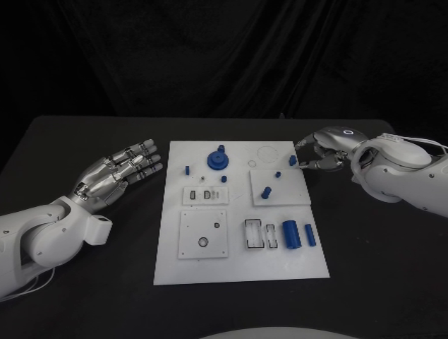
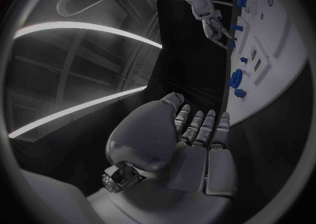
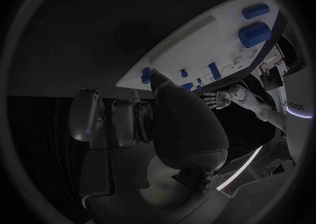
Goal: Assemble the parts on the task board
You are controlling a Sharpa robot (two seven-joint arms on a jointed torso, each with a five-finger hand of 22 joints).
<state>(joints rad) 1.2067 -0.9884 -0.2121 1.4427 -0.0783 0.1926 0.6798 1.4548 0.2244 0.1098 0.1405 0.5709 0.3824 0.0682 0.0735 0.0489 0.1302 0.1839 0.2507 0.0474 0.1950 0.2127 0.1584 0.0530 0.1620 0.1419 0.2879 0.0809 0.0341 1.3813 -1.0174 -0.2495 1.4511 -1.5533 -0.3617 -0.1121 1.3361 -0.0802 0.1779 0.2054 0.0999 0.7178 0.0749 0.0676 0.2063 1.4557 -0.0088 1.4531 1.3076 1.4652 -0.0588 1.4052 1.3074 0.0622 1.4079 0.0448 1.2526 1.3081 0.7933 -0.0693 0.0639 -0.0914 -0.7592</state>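
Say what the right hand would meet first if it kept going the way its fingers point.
Probably the small blue part at the task board's far right edge: the right hand's fingertips are right at it. Whether they touch already is unclear.

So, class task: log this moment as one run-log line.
left hand: open, beside task board | right hand: fingertips on small blue part at board's far right edge, grip unclear | two blue cylinders: lying near right

right hand (image 1: pixel 315 157) fingertips hidden against small blue part (image 1: pixel 293 160), grasp unclear
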